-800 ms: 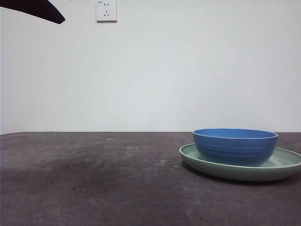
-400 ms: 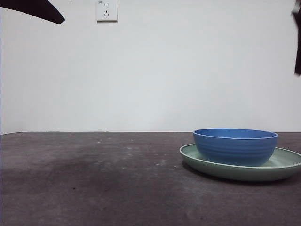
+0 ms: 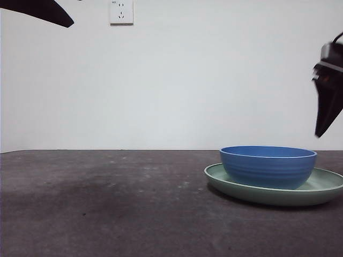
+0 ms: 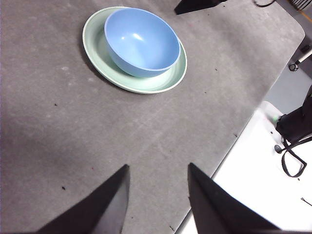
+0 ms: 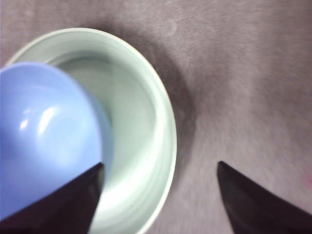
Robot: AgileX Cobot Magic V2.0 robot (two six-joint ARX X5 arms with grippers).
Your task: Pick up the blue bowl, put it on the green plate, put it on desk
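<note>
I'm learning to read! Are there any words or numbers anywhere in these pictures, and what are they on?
No words or numbers can be read here.
Wall socket: a tiny dark mark at its top corner, too small to read.
Bowl: plain blue, no writing.
Plate: plain green, no writing.
Desk: only scuffs and specks.

The green plate's [image 3: 321, 188] far edge ran off the front view, and the right wrist picture was blurred.
</note>
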